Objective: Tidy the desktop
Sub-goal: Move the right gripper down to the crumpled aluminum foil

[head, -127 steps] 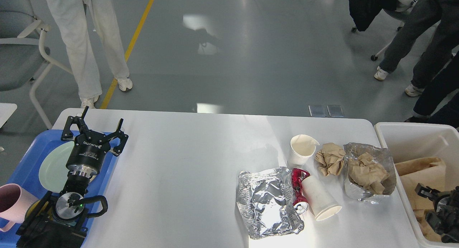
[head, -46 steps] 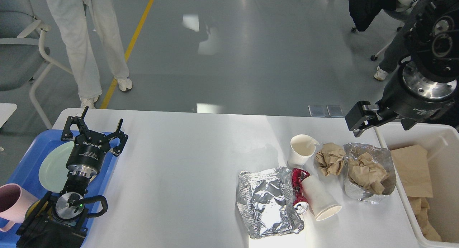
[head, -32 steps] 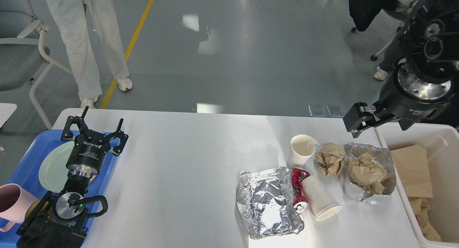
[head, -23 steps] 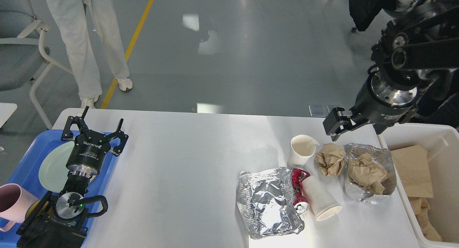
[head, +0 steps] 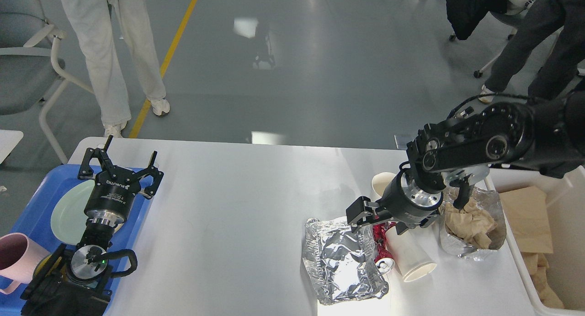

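Starting at the left edge, a pink mug and a pale green plate sit in a blue tray that lies on the left end of the desktop. The left gripper hangs over the tray's right rim, its two fingers spread wide with nothing between them.

From the tray rightward the white desktop is bare — a broad open stretch running from its far edge to its near edge, up to the rubbish on the right half.

There, a crumpled foil sheet lies close to the near edge. Just beside it, touching, is a crushed red can, with a white paper cup on its side next to it. A second paper cup stands upright behind them. The right gripper is low over the far edge of the foil and the can, coming in from the right; its fingers are dark and spread wide, with nothing between them.

Further right a foil tray holds crumpled brown paper, near the desktop's right edge. Past that edge a white bin holds more brown paper.
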You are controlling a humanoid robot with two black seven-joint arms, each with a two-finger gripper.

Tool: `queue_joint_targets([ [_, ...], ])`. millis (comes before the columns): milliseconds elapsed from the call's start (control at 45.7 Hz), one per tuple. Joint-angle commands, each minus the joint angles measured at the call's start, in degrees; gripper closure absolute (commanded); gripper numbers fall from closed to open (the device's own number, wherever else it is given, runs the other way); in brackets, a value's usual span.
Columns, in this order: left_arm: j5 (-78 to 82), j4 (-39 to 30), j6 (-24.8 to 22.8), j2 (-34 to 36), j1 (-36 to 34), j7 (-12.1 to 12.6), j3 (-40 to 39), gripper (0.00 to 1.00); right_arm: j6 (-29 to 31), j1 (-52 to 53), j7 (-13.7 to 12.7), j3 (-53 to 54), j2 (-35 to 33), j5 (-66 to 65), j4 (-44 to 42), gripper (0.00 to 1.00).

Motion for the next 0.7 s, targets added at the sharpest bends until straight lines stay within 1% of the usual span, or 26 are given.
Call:
queue_joint_targets([
  [0, 0.00, 0.01, 0.01, 0.06, 0.00, 0.00, 0.00, 0.03, -5.80, -5.50, 0.10, 1.85, 3.57, -0.33, 0.02, 0.00],
  [153, 0.00, 0.01, 0.01, -0.12, 0.00, 0.00, 0.00, 0.03, -6.59, -7.35, 0.10, 1.76, 5.15, -0.77, 0.28, 0.00],
  [241, 0.00, 0.01, 0.01, 0.06, 0.00, 0.00, 0.00, 0.03, -7.64, -9.28, 0.10, 1.67, 5.77, -3.49, 0.10, 0.00],
  [328, 0.00, 0.01, 0.01, 0.06, 0.00, 0.00, 0.00, 0.03, -9.57, -11.30, 0.10, 1.67, 6.03, -6.04, 0.02, 0.00],
  [438, 0.00, 0.01, 0.01, -0.12, 0.00, 0.00, 0.00, 0.03, -13.18, -13.94, 0.01, 1.32, 6.29, -6.48, -0.86, 0.00],
  [482, 0.00, 0.01, 0.01, -0.12, 0.00, 0.00, 0.00, 0.03, -13.71, -14.64, 0.01, 1.23, 6.91, -6.48, -1.39, 0.00],
  [591, 0.00, 0.01, 0.01, -0.12, 0.00, 0.00, 0.00, 0.03, -13.27, -12.54, 0.10, 1.85, 8.05, -6.13, -0.34, 0.00],
  [613, 0.00, 0.01, 0.01, 0.06, 0.00, 0.00, 0.00, 0.03, -13.27, -10.80, 0.10, 2.28, 8.14, -6.13, 0.36, 0.00],
  [679, 0.00, 0.01, 0.01, -0.12, 0.00, 0.00, 0.09, 0.03, -13.45, -9.90, 0.10, 5.09, 8.23, -5.78, 0.28, 0.00],
])
